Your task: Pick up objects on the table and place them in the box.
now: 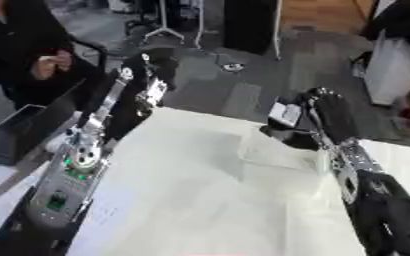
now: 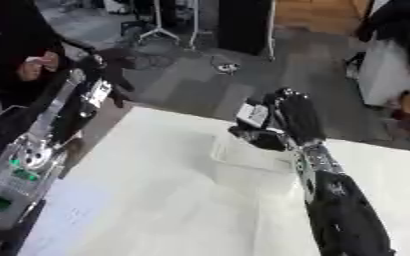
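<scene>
Right hand [image 2: 283,122] curled around a small black-and-white box-like block [image 2: 251,114], held above the white box [image 2: 243,152] on the table [image 2: 156,200]. The object appears light and stiff, best pinched by its sides. Left hand [image 1: 156,67] raised; finger state indiscernible.

A white tabletop [image 1: 182,200] fills the near part of the scene. Beyond its far edge lies a grey floor [image 1: 235,75], changing to wood flooring [image 1: 318,15] at far right. A white stand [image 1: 163,25] and a dark upright panel [image 1: 248,25] stand far off.
</scene>
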Motion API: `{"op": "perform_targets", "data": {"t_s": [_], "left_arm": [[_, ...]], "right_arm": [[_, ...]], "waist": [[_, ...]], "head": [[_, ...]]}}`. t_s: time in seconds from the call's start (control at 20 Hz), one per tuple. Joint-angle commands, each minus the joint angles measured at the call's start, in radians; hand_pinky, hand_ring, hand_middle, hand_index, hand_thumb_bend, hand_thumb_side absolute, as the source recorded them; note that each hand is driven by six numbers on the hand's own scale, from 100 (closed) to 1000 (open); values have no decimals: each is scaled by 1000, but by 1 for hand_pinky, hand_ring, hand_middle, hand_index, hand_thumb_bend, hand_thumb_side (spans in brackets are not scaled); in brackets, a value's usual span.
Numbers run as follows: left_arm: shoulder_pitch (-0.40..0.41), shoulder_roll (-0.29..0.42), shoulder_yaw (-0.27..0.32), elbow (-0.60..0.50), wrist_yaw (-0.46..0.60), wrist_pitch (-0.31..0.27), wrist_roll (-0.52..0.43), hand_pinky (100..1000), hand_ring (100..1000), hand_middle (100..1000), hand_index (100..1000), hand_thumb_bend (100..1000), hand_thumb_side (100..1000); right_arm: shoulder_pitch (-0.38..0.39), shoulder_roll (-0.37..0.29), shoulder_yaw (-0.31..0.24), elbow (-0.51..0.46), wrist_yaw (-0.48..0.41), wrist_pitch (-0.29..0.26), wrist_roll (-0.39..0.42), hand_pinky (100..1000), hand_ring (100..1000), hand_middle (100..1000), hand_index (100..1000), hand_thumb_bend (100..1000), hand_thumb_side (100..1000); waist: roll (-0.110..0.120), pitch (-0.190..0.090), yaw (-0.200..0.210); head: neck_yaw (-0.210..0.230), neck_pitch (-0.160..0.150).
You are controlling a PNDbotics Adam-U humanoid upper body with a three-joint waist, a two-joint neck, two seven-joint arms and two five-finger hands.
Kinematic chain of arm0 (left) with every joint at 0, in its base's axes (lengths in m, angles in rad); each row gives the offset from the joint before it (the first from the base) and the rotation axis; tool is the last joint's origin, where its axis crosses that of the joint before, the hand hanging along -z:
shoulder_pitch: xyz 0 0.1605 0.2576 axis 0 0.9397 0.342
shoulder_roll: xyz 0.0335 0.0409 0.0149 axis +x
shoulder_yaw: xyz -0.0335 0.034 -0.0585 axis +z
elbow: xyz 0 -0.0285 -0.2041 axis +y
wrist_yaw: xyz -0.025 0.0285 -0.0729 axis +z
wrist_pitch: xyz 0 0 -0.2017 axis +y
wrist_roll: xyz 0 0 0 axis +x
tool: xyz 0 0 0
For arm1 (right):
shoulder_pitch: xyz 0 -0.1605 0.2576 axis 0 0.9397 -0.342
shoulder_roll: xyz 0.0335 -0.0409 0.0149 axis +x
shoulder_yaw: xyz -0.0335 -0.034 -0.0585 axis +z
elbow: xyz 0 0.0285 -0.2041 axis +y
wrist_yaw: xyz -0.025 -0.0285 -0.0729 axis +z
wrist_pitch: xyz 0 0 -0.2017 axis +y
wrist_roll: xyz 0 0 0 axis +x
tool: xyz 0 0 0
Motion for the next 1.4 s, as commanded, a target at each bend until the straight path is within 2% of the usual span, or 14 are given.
{"op": "perform_targets", "data": {"t_s": [0.05,0.2,0.25,0.35,0.4,0.45,0.55,0.6,0.65,0.7,0.75,0.85,1.2,1.4], "left_arm": [[-23,7,-1,-19,9,-1,-5,367,573,680,859,160,878],[-23,7,-2,-19,9,-1,-6,367,573,680,858,160,878],[-22,7,-2,-18,9,-1,-6,367,573,680,859,160,879],[-22,8,-2,-18,9,-1,-7,367,573,680,859,160,879],[-21,9,-2,-18,9,-1,-7,367,573,680,859,160,879],[-21,9,-2,-18,9,-1,-7,367,573,680,859,160,879],[-20,9,-1,-18,9,-1,-7,367,574,680,859,160,878],[-20,10,-1,-18,9,-1,-7,367,574,680,859,160,878],[-20,10,-1,-18,9,-1,-6,367,574,681,859,160,878],[-20,9,-1,-18,9,-1,-6,367,574,681,859,160,878],[-21,9,-1,-18,9,-1,-6,368,574,681,859,160,878],[-21,9,-1,-18,9,-1,-6,368,574,681,859,160,878],[-22,9,-1,-19,9,-1,-5,368,575,681,859,160,878],[-20,10,1,-19,8,0,-3,368,574,681,859,160,878]], "right_arm": [[-39,-8,-6,-4,52,31,-35,100,100,197,180,785,646],[-44,-9,-6,0,108,41,-52,100,100,198,176,780,643],[-44,-9,-5,1,126,43,-56,100,144,213,183,717,624],[-43,-13,-4,10,175,71,-41,100,305,376,276,779,646],[-44,-13,-2,15,207,100,-21,100,252,315,240,749,615],[-44,-12,-1,17,236,127,-4,100,416,492,341,800,729],[-43,-8,-1,16,286,169,22,459,584,664,415,800,800],[-42,-7,-1,17,305,185,36,346,537,607,393,802,775],[-42,-5,-2,16,320,197,46,673,686,746,462,801,841],[-42,-3,-3,15,331,206,56,659,677,743,459,801,838],[-42,-2,-4,14,338,212,63,790,756,785,487,807,868],[-41,1,-4,12,348,219,74,852,799,819,514,811,913],[-33,5,-6,3,339,223,77,839,791,839,542,778,991],[1,10,11,-52,155,141,9,692,706,810,625,696,1000]], "waist": [[4,-9,1],[4,-9,0],[4,-9,0],[4,-10,-1],[4,-10,-1],[4,-10,-1],[4,-10,-2],[4,-10,-2],[4,-11,-2],[4,-11,-1],[4,-11,-1],[4,-11,0],[3,-11,1],[3,-11,-1]], "head": [[-8,-16],[-8,-15],[-8,-14],[-7,-13],[-7,-13],[-8,-13],[-8,-14],[-8,-13],[-8,-14],[-8,-14],[-8,-14],[-6,-14],[-3,-16],[-1,-67]]}}
